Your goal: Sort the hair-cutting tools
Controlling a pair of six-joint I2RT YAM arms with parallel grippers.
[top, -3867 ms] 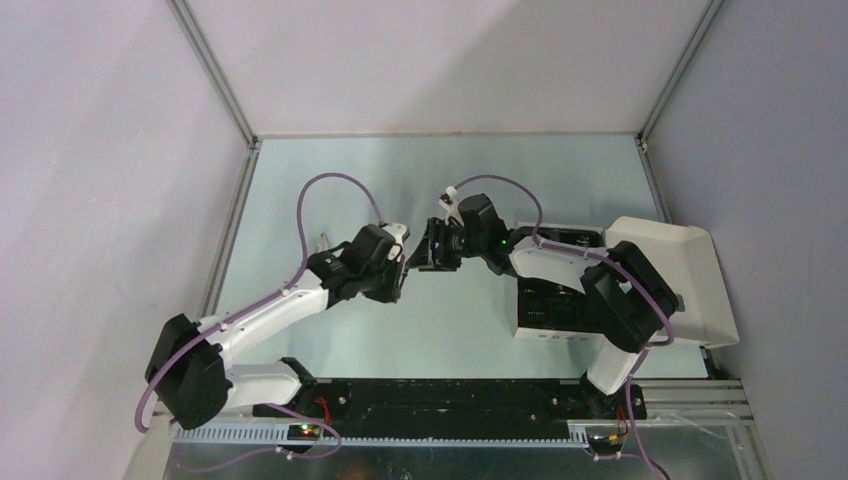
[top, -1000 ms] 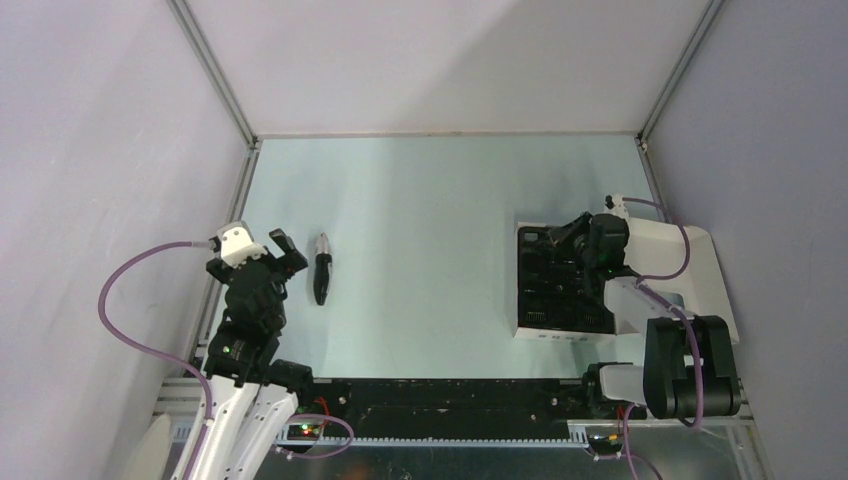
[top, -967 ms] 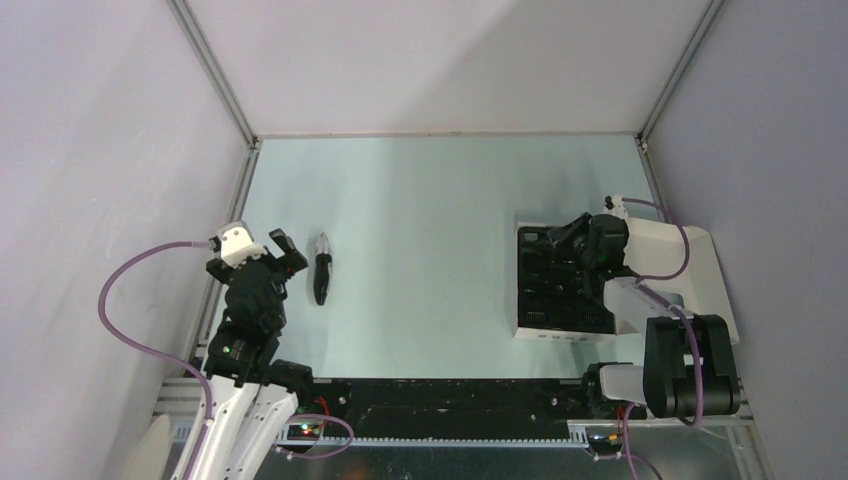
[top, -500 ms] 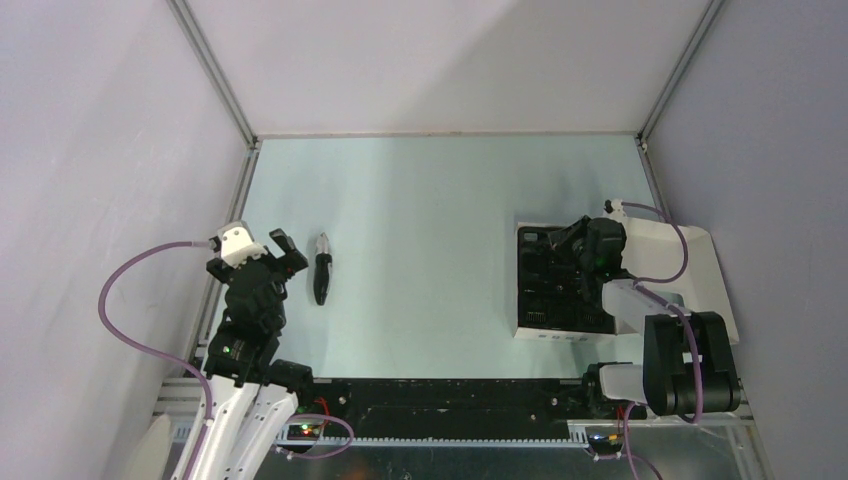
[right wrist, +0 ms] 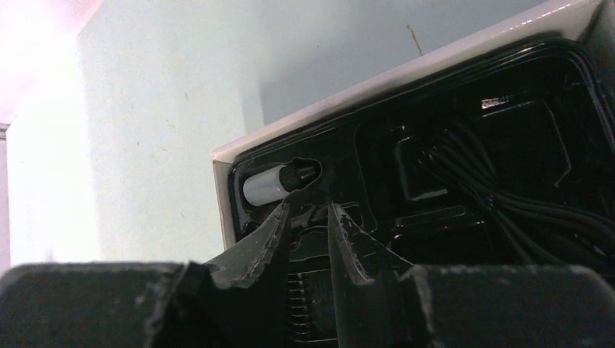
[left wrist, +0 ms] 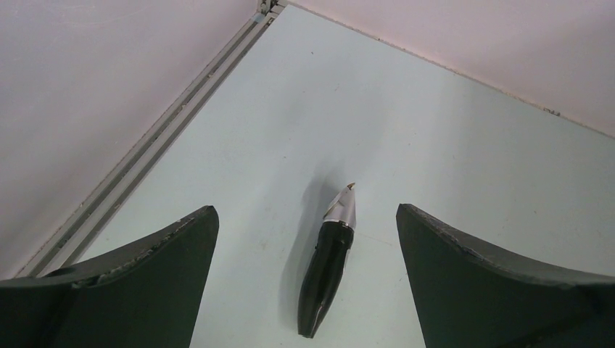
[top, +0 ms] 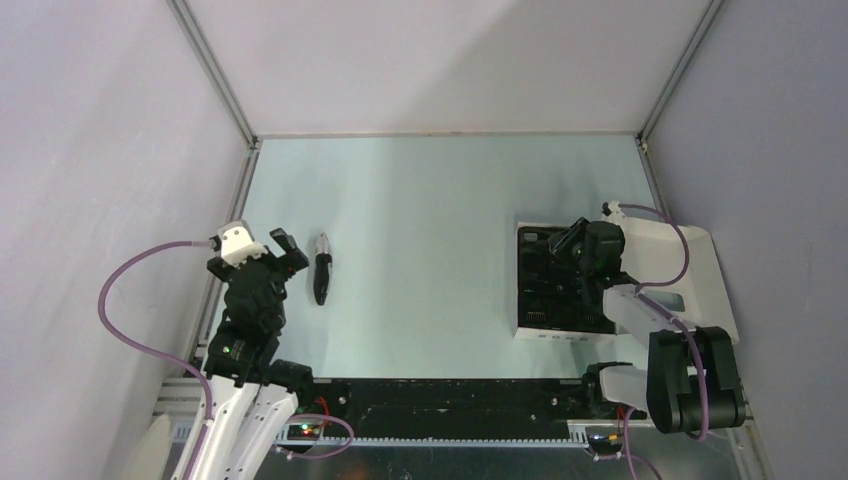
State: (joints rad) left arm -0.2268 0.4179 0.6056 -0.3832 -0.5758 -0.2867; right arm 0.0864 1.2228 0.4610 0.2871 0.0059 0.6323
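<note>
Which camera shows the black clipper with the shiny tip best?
The left wrist view. There the clipper lies big and close on the table, black body and silvery tip both clear. The top view shows the clipper only as a small dark sliver at the left. The right wrist view does not show it at all.

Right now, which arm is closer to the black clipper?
Left. The left arm sits just beside the clipper; the right arm is far off, over the white box.
</note>
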